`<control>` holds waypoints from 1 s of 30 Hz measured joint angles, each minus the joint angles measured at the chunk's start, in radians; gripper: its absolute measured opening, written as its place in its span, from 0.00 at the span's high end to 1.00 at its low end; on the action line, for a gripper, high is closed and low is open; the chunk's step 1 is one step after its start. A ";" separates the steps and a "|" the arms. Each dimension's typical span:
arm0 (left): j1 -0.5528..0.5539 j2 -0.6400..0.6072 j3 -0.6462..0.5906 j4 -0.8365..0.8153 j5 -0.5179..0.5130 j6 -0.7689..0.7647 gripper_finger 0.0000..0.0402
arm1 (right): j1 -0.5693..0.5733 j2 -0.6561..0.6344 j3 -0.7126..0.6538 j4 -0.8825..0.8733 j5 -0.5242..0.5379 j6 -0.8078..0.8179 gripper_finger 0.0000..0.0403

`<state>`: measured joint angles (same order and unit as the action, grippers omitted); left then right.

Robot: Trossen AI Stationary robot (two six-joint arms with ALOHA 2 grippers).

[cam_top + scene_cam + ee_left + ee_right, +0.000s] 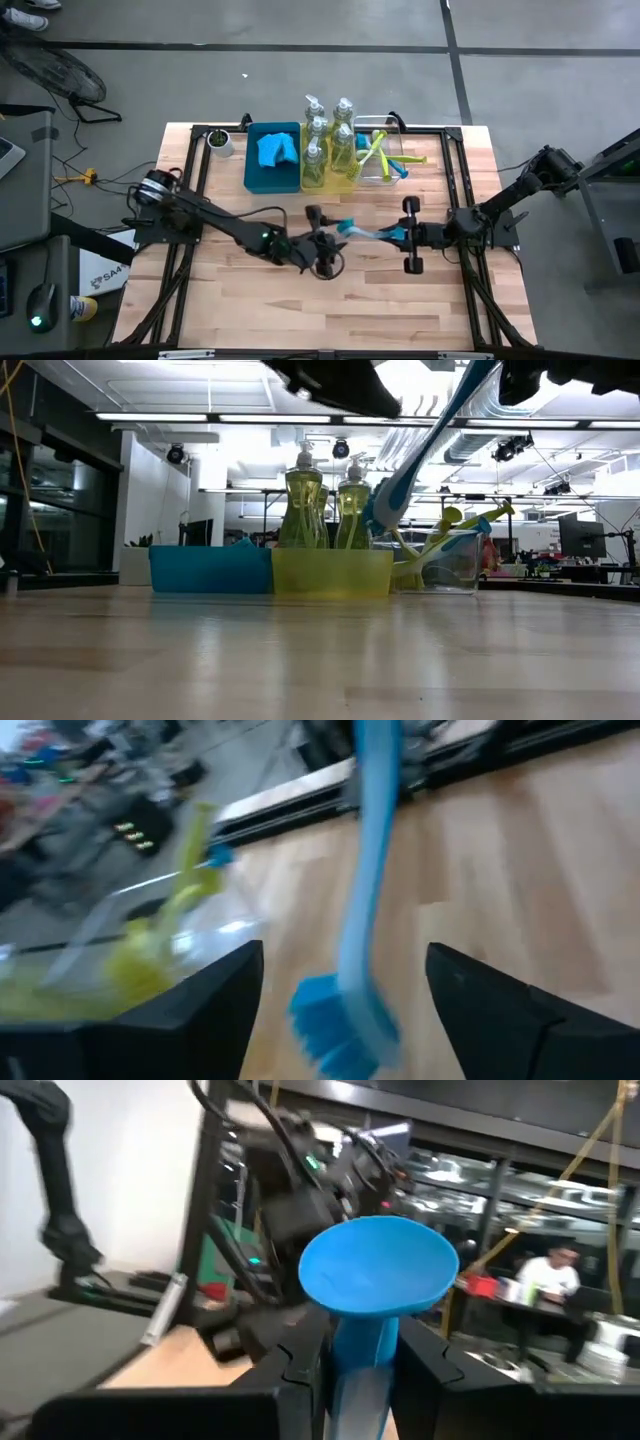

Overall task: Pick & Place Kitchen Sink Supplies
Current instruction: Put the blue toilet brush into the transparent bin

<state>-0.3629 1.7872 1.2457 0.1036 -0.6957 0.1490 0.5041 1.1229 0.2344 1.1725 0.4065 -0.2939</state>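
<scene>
**Operator:** While the blue dish brush [365,231] hangs above the tabletop [330,300], which way does its long axis run, and what carries it?

**Technician:** Seen from overhead, the axis runs across the tabletop, roughly on the line joining the two arms. The right tool [410,236] is clamped on the handle end; the right wrist view shows the flared blue handle cap [378,1267] seated between its fingers [300,1370]. The bristle head [322,1032] points away from it, toward the left arm.

**Operator:** State of the left tool?

**Technician:** The left tool [322,242] stands spread wide and holds nothing. In the left wrist view its fingers [215,1000] flank the bristle head with clear gaps on both sides.

**Operator:** Which arm is nearer the head?

**Technician:** The left. The brush is off the surface, tilted in the low view, head lower than handle.

**Operator:** Where are the remaining supplies?

**Technician:** At the far edge: sponges [277,150] in the blue bin [252,172], soap bottles [328,140] in the yellow bin [330,185], other brushes [380,155] in the clear bin [372,180].

**Operator:** Judgement on the coming move?

**Technician:** Probably a withdrawal; the left tool would pull back empty while the right arm carries the brush toward the clear bin.
</scene>
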 joint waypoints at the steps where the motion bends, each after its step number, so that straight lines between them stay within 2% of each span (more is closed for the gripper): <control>1: -0.011 -0.019 0.000 -0.034 -0.042 -0.001 0.31 | 0.000 0.000 0.000 -0.006 0.014 -0.005 0.84; 6: -0.069 -0.095 0.000 -0.170 -0.183 -0.064 0.30 | 0.000 0.000 0.000 -0.021 0.075 -0.053 0.84; 12: -0.127 -0.134 0.002 -0.342 -0.259 -0.267 0.30 | 0.003 -0.042 0.000 -0.042 0.144 -0.146 0.84; 20: -0.151 -0.133 0.001 -0.604 -0.269 -0.587 0.30 | 0.003 -0.186 0.000 -0.168 0.265 -0.266 0.84; 24: -0.148 -0.133 0.001 -0.682 -0.265 -0.673 0.30 | 0.003 -0.257 0.008 -0.229 0.322 -0.349 0.84; 30: -0.148 -0.131 -0.023 -0.702 -0.283 -0.726 0.30 | -0.013 -0.292 0.139 -0.532 0.456 -0.471 0.84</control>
<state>-0.5114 1.6558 1.2225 -0.5982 -0.9785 -0.5775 0.4907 0.8308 0.3735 0.6410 0.8630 -0.7654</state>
